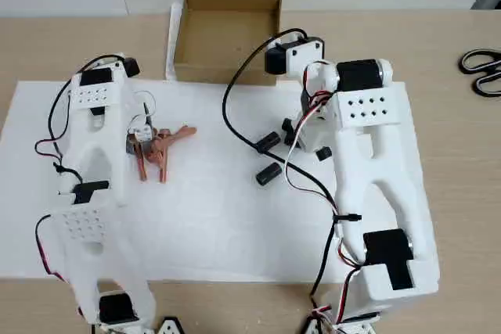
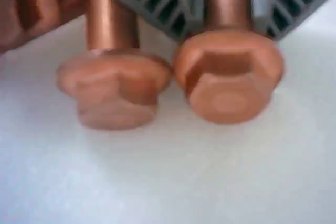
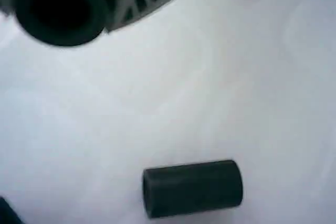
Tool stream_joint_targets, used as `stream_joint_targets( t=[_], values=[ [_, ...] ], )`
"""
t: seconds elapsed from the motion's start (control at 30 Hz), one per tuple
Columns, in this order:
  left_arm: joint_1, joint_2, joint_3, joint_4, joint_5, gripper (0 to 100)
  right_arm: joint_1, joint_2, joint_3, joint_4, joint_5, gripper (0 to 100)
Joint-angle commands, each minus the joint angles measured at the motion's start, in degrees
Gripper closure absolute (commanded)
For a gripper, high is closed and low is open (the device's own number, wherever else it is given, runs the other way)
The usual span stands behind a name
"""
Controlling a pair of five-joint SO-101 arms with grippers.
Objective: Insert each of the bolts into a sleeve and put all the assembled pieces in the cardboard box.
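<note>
On the white sheet (image 1: 203, 217) covering the desk (image 1: 454, 154), copper hex-head bolts (image 1: 163, 146) lie clustered at the left gripper (image 1: 141, 141); black cylindrical sleeves (image 1: 268, 171) lie scattered beside the right gripper (image 1: 304, 134). Neither gripper's state can be determined. At the sheet's far edge stands the open cardboard box (image 1: 227, 37), scissors (image 1: 481, 70) well apart.

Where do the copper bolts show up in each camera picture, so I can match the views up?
High view: the bolts lie in a cluster on the white sheet, toward the picture's left, well apart from the black sleeves.
Left wrist view: two of the bolts close up, heads side by side on the sheet.
Right wrist view: looks at black sleeves on the sheet instead.
Shared landmark: the white sheet.
</note>
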Motion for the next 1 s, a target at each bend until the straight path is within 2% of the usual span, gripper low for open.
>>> stream_joint_targets(
  t=[0.0,0.37,0.83,0.97],
  values=[
    [-0.5,-0.4,-0.6,-0.5,-0.1,99,0.6,-3.1,-0.2,0.5,-0.6,99.1],
    [3.7,0.1,-10.2,8.3,-0.1,99,0.6,-2.9,-0.2,0.1,-0.6,99.1],
    [3.3,-0.4,-12.7,11.2,-0.1,99,0.3,-3.1,-0.2,0.1,-0.5,99.1],
    [3.4,-4.5,-13.9,11.3,-0.2,99,0.2,-3.2,-0.4,0.1,-0.4,99.1]
  ],
)
